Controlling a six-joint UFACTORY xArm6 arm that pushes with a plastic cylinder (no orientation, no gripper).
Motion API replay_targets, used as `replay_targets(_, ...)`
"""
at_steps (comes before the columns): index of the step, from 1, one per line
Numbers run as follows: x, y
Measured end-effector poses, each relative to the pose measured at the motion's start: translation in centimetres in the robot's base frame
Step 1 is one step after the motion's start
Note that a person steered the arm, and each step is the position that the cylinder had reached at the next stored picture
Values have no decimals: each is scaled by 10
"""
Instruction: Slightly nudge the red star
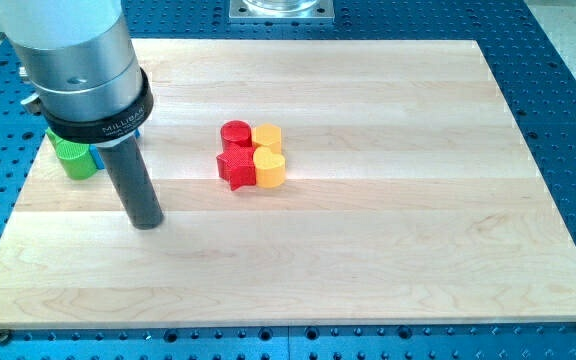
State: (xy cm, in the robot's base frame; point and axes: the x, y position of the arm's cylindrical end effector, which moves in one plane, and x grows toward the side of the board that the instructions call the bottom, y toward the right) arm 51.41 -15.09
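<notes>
The red star lies near the middle of the wooden board, in a tight cluster. A red cylinder touches it on the top side. A yellow heart touches it on the right. A yellow block, its shape unclear, sits above the heart. My tip rests on the board to the left of the cluster and slightly below it, about a block's width or two from the red star, not touching it.
A green block stands near the board's left edge, partly hidden behind the arm's grey body. A bit of a blue block shows beside it. A blue perforated table surrounds the board.
</notes>
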Motion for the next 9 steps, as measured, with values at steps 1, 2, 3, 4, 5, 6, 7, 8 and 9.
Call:
replay_targets(1, 0, 0)
replay_targets(2, -9, 0)
replay_targets(3, -18, 4)
replay_targets(4, -18, 17)
replay_targets(5, -24, 17)
replay_targets(6, -27, 17)
replay_targets(7, -27, 16)
replay_targets(8, -22, 30)
replay_targets(9, -22, 51)
